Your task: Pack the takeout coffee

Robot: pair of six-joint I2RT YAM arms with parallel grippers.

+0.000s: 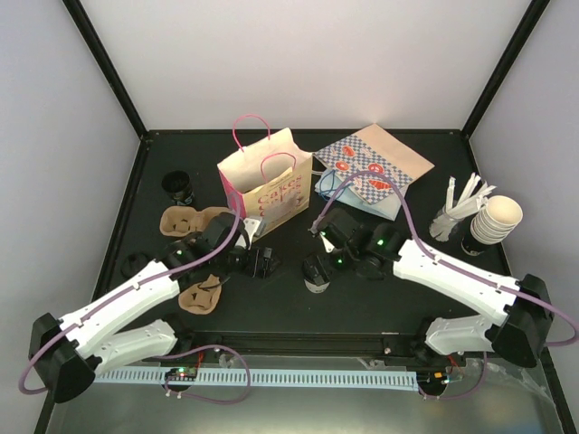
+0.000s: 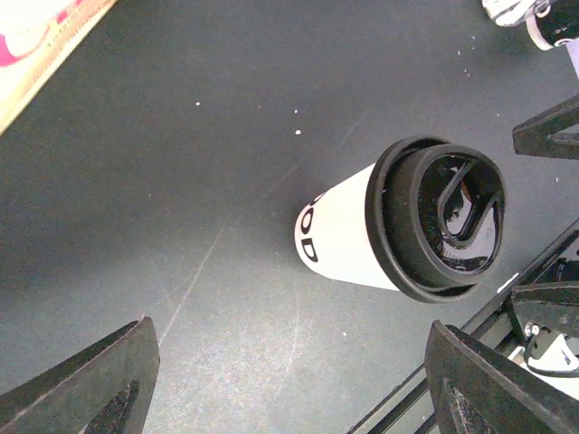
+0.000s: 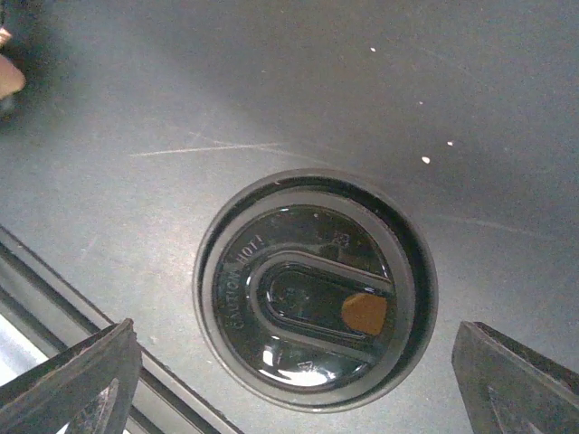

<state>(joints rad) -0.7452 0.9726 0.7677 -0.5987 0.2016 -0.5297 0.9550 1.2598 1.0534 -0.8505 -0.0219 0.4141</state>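
Note:
The takeout coffee (image 1: 316, 279) is a small white paper cup with dark print, capped with a black lid, standing on the dark table near its front middle. In the left wrist view it (image 2: 348, 237) shows tilted, lid toward the right. In the right wrist view I see only its lid (image 3: 315, 298) from straight above. My right gripper (image 1: 319, 265) hovers right over it, jaws open wide on either side of the lid (image 3: 298, 384). My left gripper (image 1: 261, 263) is open and empty (image 2: 289, 389), just left of the cup. The pink-handled paper bag (image 1: 267, 185) stands upright behind.
A blue patterned bag (image 1: 373, 170) lies flat at the back right. A stack of cream cups (image 1: 496, 220) and a holder of stirrers (image 1: 460, 204) stand at the right. A small black cup (image 1: 180, 187) and cardboard carriers (image 1: 193, 221) (image 1: 201, 297) lie at the left.

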